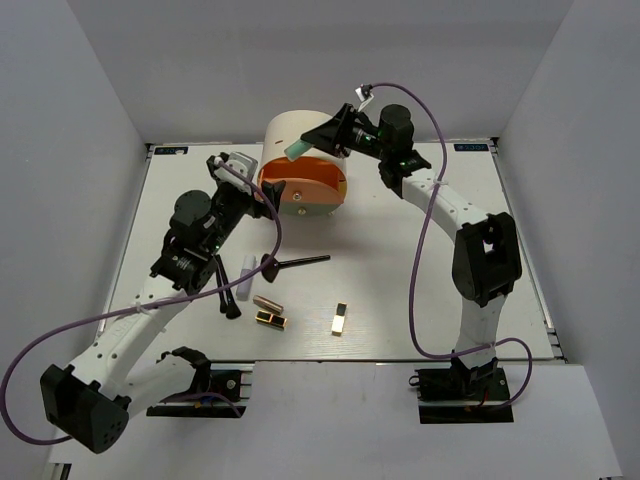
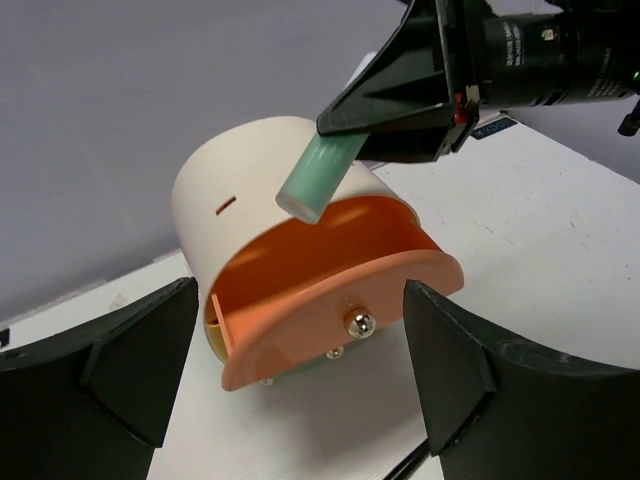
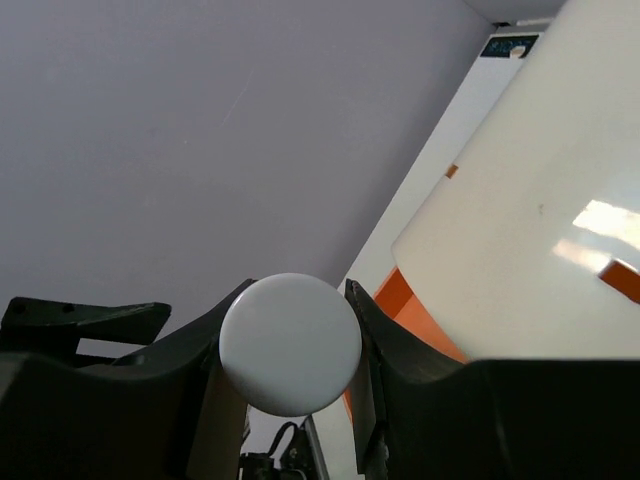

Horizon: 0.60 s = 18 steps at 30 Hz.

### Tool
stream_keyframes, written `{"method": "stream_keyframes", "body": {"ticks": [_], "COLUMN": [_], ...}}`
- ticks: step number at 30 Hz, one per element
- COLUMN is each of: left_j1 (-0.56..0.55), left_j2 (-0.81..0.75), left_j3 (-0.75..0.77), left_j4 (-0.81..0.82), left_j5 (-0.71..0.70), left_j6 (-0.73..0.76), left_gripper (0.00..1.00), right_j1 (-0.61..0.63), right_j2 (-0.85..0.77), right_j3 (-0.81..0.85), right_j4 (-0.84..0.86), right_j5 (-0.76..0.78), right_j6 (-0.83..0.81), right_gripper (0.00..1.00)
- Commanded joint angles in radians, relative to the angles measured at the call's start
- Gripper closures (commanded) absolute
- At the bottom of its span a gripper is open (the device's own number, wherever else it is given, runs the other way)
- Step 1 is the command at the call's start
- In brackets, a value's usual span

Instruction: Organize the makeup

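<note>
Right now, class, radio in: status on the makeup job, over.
Left gripper open, facing the pulled-out orange drawer. Right gripper shut on mint-green bottle, above that drawer. Nothing seen blocking the drop.

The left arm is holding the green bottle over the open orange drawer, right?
No, the right gripper holds the green bottle over the open orange drawer. The top view shows it; the left gripper is open and holds nothing.

Mint bottle (image 2: 318,178) aslant over drawer (image 2: 300,325)
</note>
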Motion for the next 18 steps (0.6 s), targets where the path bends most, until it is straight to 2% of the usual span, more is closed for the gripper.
{"method": "stream_keyframes", "body": {"ticks": [1,12,18], "left_j1": [0.004,0.004,-0.005], "left_j2": [-0.030,-0.119,-0.167], "left_j3": [0.006,-0.068,-0.098], "left_j4": [0.048,0.032,0.004], "left_j5": [0.023,0.001,-0.051], "left_j6": [0.077,0.003,-0.038], "left_gripper": [0.06,0.06,0.06], "right_j1": [-0.003,0.001,0.004], "right_j2": [-0.056,-0.101,-0.115], "right_j3": [-0.009,0.031,0.037], "right_j4": [-0.040,-0.306,-0.297], "right_j5": [0.038,0.139,0.145], "right_j6": [0.073,0.269,0.287], "right_gripper": [1.00,1.00,1.00]}}
